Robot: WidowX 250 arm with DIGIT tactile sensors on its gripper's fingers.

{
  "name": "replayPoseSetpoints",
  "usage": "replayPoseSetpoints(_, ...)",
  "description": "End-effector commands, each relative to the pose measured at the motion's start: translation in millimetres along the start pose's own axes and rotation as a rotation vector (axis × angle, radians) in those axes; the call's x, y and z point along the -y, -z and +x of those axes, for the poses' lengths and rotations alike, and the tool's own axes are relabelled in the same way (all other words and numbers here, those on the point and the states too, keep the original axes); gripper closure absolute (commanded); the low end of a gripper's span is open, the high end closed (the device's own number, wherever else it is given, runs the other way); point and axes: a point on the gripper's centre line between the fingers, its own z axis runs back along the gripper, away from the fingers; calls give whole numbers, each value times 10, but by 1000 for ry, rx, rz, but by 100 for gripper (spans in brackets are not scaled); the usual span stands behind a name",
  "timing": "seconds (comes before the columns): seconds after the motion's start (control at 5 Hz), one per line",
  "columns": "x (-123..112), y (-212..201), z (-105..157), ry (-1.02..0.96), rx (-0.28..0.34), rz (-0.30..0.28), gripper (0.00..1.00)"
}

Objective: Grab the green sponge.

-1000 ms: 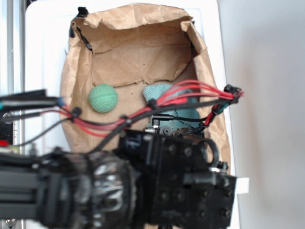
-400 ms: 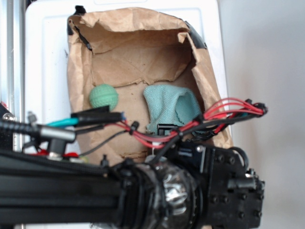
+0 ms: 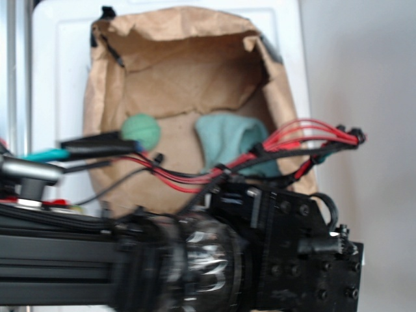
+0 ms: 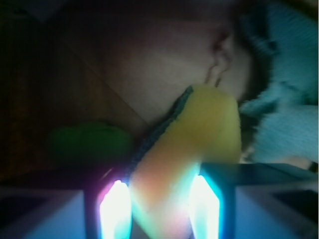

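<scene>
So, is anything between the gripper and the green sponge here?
Nothing visible. In the wrist view the sponge sits between the fingers of the gripper, apparently pinched. The green ball lies to its left and the teal cloth to its right.

White tabletop (image 3: 65, 78), grey wall (image 3: 364, 71), bright light

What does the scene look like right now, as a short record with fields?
container: brown paper bag lying open
inside: green ball left, teal cloth right
tool: fingers closed on sponge
sponge: yellow body, dark green edge, held between the fingers
arm: black, blocks lower exterior view
</scene>
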Motion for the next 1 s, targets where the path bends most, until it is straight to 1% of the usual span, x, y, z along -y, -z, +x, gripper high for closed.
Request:
replayPoseSetpoints(0.0,-403,-975,-277,-64,251,-114,100)
replayPoseSetpoints(0.2,-551,-1145,-405,-93,293,-120,100)
replayPoseSetpoints(0.4,-773,-1335,-553,-144,321,-131,100)
replayPoseSetpoints(0.6,-938,-1429,-654,-166,307,-124,100)
replayPoseSetpoints(0.8,-960,-1462,-681,-161,320,-109,100)
